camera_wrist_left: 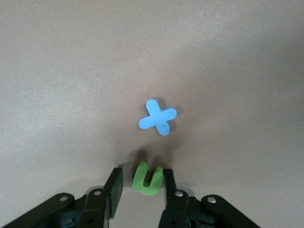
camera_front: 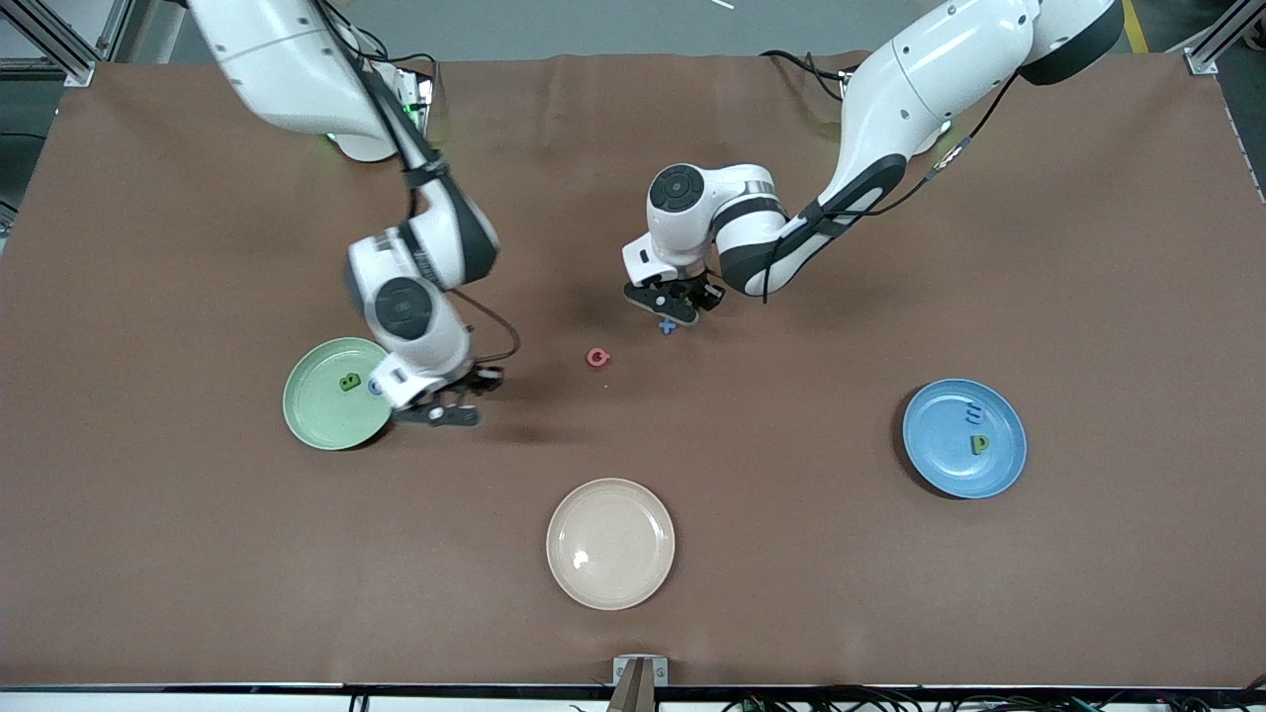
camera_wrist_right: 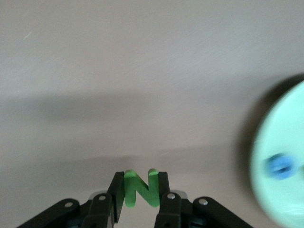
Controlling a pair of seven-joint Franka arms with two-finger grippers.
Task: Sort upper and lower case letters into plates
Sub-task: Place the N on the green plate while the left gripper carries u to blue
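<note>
My right gripper is shut on a green N and holds it just beside the mint green plate, which also shows in the right wrist view. That plate holds a green letter and a blue letter. My left gripper is open around a green n, which touches one finger with a gap to the other. A blue x lies just beside it. A pink letter lies mid-table. The blue plate holds a blue letter and a green p.
A cream-beige plate sits nearest the front camera, between the two coloured plates. The brown table cover fills most of the front view.
</note>
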